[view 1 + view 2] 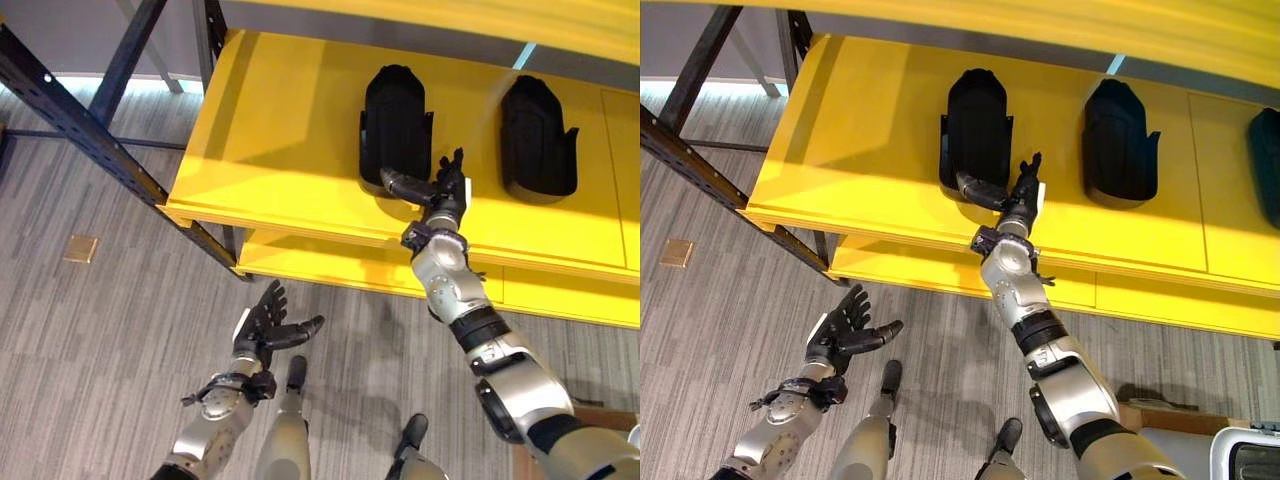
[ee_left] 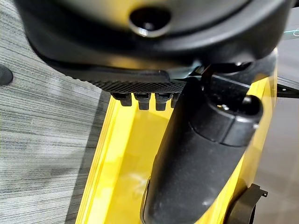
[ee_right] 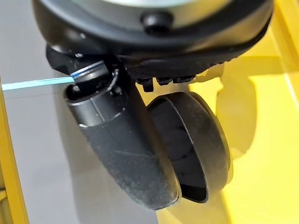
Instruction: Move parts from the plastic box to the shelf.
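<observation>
Two black moulded parts (image 1: 395,120) (image 1: 537,135) lie on the yellow shelf (image 1: 270,130), and the edge of a third part (image 1: 1267,165) shows further right. My right hand (image 1: 447,192) is raised at the shelf's front edge, just in front of the left part. It is open, fingers straight, and its thumb (image 3: 126,149) lies against that part's near end (image 3: 196,149). Nothing is held in it. My left hand (image 1: 262,325) hangs low over the floor, open and empty, fingers towards the shelf (image 2: 121,177).
A lower yellow shelf (image 1: 330,262) sits under the top one. Dark rack uprights (image 1: 100,150) slant at the left. A brass plate (image 1: 80,248) is set in the grey floor. The corner of a pale plastic box (image 1: 1245,455) shows at the lower right.
</observation>
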`<state>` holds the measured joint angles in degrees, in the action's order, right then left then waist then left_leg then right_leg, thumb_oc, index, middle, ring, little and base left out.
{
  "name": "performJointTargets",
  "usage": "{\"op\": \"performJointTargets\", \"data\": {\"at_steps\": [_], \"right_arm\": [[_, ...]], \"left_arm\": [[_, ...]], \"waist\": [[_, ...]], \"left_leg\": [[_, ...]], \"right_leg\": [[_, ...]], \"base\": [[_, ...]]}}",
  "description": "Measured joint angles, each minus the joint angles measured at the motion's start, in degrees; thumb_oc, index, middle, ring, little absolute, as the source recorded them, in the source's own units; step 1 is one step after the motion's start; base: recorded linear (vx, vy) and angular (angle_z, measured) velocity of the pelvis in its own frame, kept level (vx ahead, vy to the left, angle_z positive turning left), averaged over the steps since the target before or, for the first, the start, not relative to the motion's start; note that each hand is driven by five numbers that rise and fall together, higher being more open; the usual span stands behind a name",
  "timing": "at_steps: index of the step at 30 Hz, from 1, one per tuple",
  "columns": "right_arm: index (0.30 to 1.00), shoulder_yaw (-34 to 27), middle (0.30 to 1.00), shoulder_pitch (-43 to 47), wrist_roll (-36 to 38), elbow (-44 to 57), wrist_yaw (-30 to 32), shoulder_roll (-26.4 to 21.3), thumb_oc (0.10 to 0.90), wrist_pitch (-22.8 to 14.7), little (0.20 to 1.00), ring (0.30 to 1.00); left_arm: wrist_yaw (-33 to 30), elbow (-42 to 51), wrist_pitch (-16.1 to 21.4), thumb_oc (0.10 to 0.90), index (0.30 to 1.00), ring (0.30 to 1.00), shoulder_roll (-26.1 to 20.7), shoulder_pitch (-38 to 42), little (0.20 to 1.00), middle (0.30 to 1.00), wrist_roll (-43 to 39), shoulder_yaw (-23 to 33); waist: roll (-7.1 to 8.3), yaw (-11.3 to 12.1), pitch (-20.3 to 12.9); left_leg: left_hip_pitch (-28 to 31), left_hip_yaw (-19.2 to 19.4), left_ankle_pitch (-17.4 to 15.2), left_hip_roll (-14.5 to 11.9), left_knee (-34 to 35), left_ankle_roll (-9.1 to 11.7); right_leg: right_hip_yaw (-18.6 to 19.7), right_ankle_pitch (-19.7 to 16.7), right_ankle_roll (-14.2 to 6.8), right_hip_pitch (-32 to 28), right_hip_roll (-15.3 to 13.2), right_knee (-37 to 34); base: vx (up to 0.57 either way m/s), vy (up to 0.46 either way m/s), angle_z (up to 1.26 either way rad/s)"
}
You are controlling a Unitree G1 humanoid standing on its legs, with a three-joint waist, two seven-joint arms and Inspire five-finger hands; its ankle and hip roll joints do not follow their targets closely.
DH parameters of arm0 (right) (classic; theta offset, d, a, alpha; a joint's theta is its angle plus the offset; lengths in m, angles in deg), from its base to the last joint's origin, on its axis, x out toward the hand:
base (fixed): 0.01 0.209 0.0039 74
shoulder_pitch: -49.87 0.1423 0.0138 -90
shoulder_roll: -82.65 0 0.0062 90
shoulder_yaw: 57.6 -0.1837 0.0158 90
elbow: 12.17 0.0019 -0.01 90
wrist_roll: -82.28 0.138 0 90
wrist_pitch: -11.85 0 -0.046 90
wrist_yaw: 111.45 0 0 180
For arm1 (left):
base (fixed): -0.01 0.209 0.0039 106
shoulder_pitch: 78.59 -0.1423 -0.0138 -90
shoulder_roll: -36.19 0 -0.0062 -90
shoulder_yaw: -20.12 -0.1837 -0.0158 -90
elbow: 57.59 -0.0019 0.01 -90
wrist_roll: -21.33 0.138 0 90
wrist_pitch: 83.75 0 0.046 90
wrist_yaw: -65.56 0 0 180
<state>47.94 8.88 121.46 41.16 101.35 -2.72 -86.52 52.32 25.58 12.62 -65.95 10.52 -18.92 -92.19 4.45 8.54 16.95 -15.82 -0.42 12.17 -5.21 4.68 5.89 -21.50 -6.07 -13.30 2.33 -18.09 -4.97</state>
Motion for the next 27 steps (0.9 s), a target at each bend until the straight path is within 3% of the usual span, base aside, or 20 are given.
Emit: {"op": "performJointTargets", "data": {"at_steps": [27], "right_arm": [[1.000,2.6,1.000,0.6,-4.4,-2.5,-0.5,0.3,0.900,0.2,1.000,1.000]], "left_arm": [[-0.2,-1.8,0.1,0.900,1.000,1.000,0.0,0.0,1.000,1.000,0.0,0.0]], "waist": [[0.07,0.2,0.0]], "left_leg": [[-0.1,-0.1,0.1,-0.7,0.0,0.1]], "right_leg": [[-0.1,0.1,0.2,0.0,0.7,0.0]], "base": [[0.00,0.000,0.00]]}}
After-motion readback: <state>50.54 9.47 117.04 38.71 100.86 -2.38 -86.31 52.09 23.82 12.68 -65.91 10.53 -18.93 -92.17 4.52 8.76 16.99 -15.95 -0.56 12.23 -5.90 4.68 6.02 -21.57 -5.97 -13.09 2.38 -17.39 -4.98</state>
